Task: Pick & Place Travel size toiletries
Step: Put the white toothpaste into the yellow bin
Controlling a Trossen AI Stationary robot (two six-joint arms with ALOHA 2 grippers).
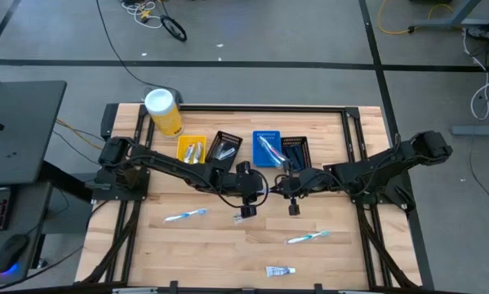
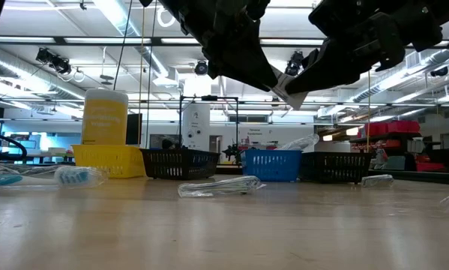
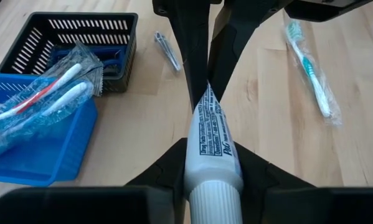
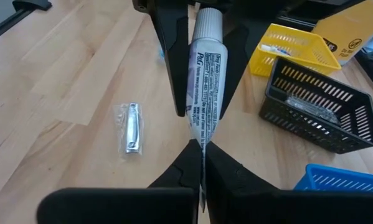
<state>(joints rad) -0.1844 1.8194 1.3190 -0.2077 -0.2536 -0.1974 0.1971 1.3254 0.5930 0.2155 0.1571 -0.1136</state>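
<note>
Both grippers met above table centre, in front of the bins. Left gripper point(image 3: 212, 163) clamped the cap end of a white tube point(image 3: 210, 140); right gripper point(image 4: 202, 157) pinched its crimped tail. Tube was airborne, hard to pick out from overhead. 1 wrapped clipper point(image 4: 131, 128) lay on the table point(image 4: 68, 68) beside them.

white tube point(image 3: 210, 146) with dark print; blue bin point(image 3: 30, 149); yellow bin point(image 4: 295, 50)
</note>
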